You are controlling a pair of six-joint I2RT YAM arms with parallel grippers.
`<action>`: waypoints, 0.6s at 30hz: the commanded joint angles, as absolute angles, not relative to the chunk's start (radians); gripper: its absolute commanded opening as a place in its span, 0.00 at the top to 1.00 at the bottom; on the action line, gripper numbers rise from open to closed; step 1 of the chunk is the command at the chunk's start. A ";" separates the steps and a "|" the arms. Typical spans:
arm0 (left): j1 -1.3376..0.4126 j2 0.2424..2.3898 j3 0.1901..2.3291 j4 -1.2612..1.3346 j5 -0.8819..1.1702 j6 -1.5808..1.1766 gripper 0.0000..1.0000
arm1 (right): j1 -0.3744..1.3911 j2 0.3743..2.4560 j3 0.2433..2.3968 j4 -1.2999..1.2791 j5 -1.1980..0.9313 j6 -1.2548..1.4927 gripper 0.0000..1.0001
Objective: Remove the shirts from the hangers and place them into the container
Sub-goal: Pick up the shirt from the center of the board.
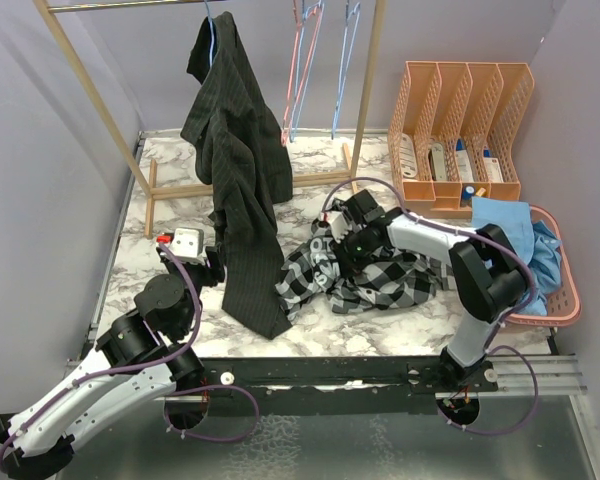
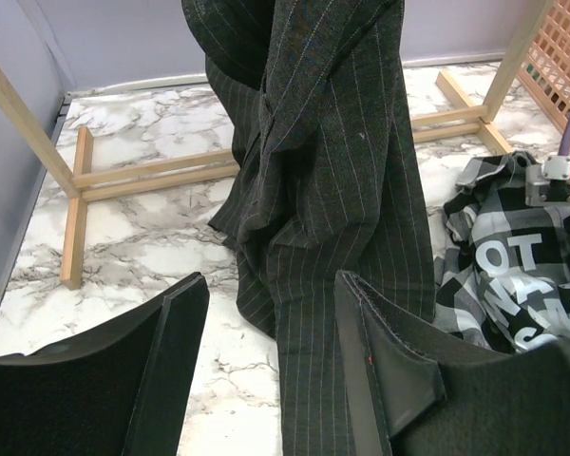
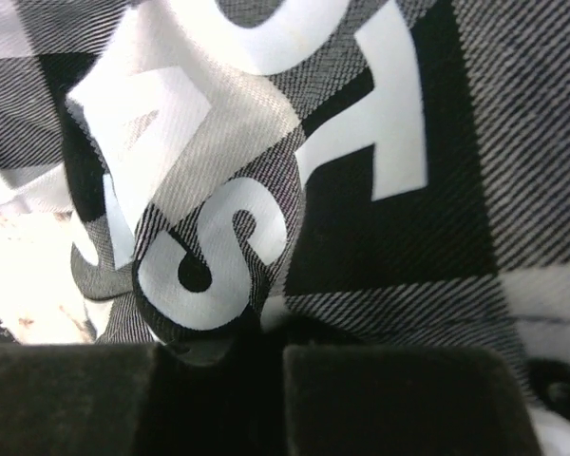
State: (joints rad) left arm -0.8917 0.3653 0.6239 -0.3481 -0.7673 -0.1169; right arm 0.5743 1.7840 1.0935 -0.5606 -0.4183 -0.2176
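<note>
Presently the pinstriped shirt (image 1: 242, 200) is hanging on its light blue hanger (image 1: 211, 18) just ahead of the left gripper (image 2: 271, 294), whose fingers are standing apart and gripping nothing (the hem is trailing onto the table (image 1: 380, 330)). The right gripper (image 3: 261, 356) is pinching a fold of the checked shirt (image 1: 390, 280) crumpled beneath it, so carrying is beginning, I judge. Next it is needing a lift and a swing rightward. The salmon basket (image 1: 570, 290), to this gripper's right, is holding a light blue shirt (image 1: 515, 225). Beyond the gripper, the peach file organizer (image 1: 460, 90) is holding small items I cannot identify.

Pinstriped shirt (image 1: 235, 170) hangs; checked shirt (image 1: 380, 280) lies crumpled; blue shirt (image 1: 510, 225) sits in pink basket (image 1: 565, 300).
</note>
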 commanded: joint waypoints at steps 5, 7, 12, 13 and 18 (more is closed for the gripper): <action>-0.888 0.362 0.615 -0.340 -0.769 -0.121 0.41 | 0.375 1.546 1.294 -0.718 -0.562 -0.203 0.99; -0.888 0.369 0.614 -0.340 -0.766 -0.121 0.41 | 0.258 1.533 1.415 -0.801 -0.650 -0.204 0.99; -0.888 0.376 0.615 -0.340 -0.767 -0.121 0.41 | -0.042 1.564 1.750 -0.991 -0.832 -0.218 0.99; -0.888 0.376 0.615 -0.341 -0.768 -0.121 0.41 | -0.090 1.578 1.827 -1.027 -0.841 -0.221 0.99; -0.888 0.379 0.615 -0.340 -0.768 -0.121 0.41 | -0.331 1.650 2.154 -1.122 -0.912 -0.195 0.99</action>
